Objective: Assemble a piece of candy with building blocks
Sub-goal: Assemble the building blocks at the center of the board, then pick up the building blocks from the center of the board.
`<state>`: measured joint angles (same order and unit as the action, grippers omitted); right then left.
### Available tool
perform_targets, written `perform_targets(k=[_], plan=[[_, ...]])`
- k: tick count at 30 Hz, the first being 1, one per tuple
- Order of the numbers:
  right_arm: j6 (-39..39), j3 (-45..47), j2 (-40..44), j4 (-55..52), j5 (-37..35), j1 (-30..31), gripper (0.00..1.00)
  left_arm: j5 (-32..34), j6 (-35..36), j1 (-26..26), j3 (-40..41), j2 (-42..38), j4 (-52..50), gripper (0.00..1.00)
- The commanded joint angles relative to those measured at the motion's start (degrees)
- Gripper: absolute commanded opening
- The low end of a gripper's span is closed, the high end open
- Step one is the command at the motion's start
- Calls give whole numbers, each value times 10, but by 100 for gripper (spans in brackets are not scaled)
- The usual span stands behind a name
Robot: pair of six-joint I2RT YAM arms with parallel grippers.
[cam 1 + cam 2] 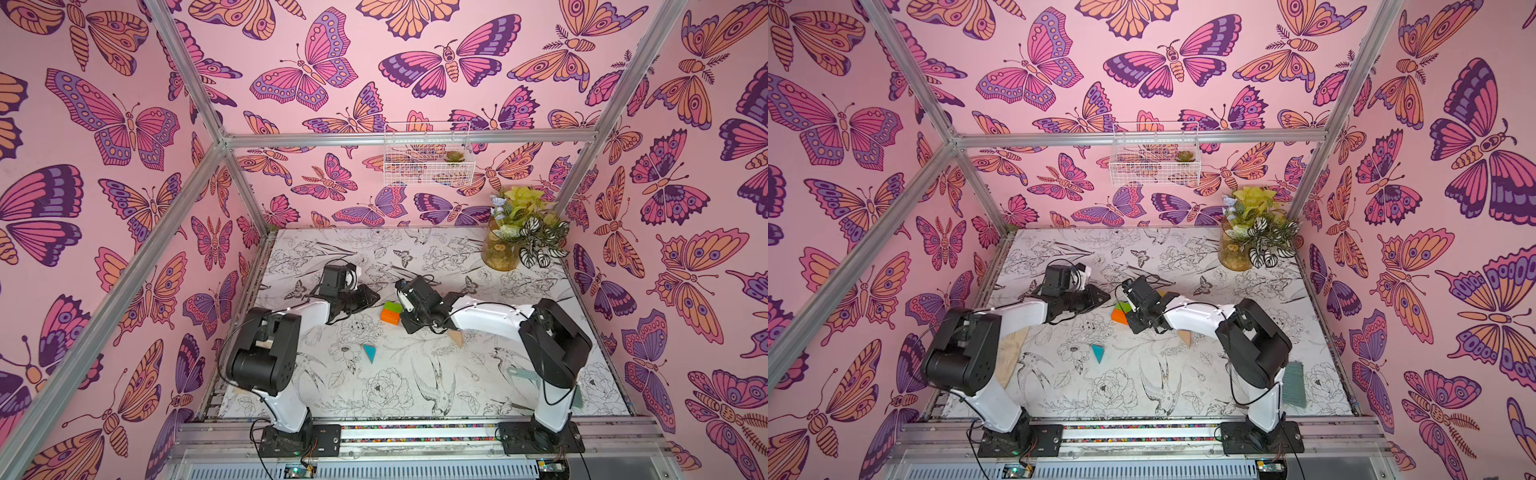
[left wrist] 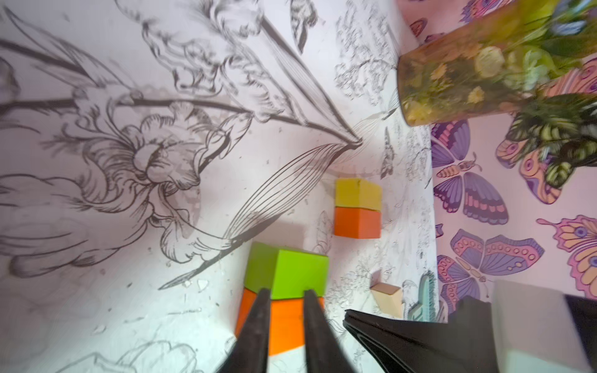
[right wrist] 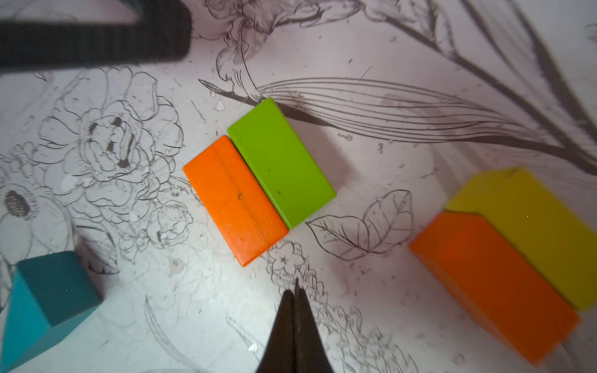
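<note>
Mia: Right gripper (image 3: 295, 290) closed, empty. Orange brick (image 3: 234, 200) flush to green brick (image 3: 281, 161); yellow-orange pair (image 3: 504, 258) near green, unjoined.
Sam: Left wrist: left gripper (image 2: 287, 292) narrow, empty. Top view: teal triangle (image 1: 369, 353), tan triangle (image 1: 457, 337) apart from green. Roughly half done.
</note>
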<state>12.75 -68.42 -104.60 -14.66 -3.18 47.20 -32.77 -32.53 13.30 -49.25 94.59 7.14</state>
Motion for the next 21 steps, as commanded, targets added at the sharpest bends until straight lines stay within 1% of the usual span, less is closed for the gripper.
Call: perform_targets(k=[1,2,3,4,6,7,10,11,12,13,15,19,21], plan=[[-26,8,79,-20,-25,-9,25,45,77,-3,16,-77,-35,45],[-38,8,89,-17,-11,-14,32,55,80,-4,23,-95,-41,49],[-55,5,96,-14,15,-20,37,65,79,-5,32,-114,-42,52],[-74,-1,98,-13,41,-27,44,73,76,-5,41,-129,-41,54],[-101,-18,88,-10,64,-36,50,81,66,-6,57,-156,-41,56],[-124,-32,80,-16,82,-39,57,86,61,-7,66,-169,-42,56],[-193,-73,51,-48,153,-40,74,98,39,-8,96,-207,-41,56],[-224,-89,38,-60,186,-40,86,99,32,-7,107,-227,-41,56],[-252,-105,23,-76,212,-40,89,99,27,-7,116,-245,-41,56],[-275,-125,9,-96,224,-40,90,103,23,-7,125,-257,-41,56],[-323,-171,-25,-151,229,-41,91,112,20,-7,143,-285,-41,58],[-387,-229,-77,-206,222,-41,91,123,19,-8,168,-326,-43,63],[-406,-256,-105,-230,202,-40,92,123,19,-8,172,-336,-47,63]])
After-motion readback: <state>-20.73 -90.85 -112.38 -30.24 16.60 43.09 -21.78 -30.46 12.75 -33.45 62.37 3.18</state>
